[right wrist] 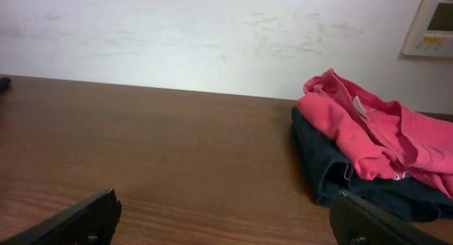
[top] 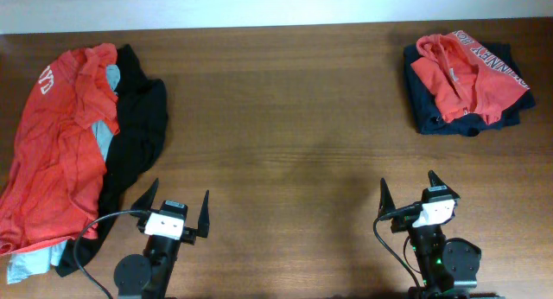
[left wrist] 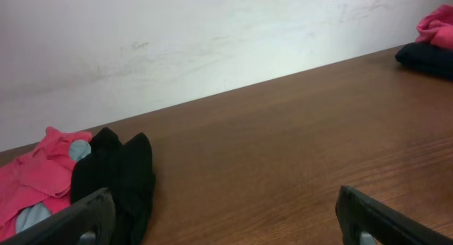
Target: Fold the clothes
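Both of my arms wait at the near edge of the surface [top: 285, 117]. My left gripper [top: 181, 189] and right gripper [top: 408, 180] each stand with fingers wide apart and nothing between them. The clothes lie in two places. A loose pile [top: 82, 174] sits at my far left, where a red shirt [top: 47, 135] lies over a black piece [top: 143, 117] and a grey-blue piece [top: 105, 142]. A stack [top: 467, 83] sits at the far right, red on navy, and looks finished to me. So I judge the step is to draw one garment out of the pile, and the red shirt is the one to take, as it lies uppermost. I should pinch it with the left gripper at one outer edge, catching red cloth alone, and lift enough for the black piece to fall away. Then I should drag it to the bare middle, where the right gripper can reach the opposite edge. The cloth looks limp, so I should pull it flat before making any crease.
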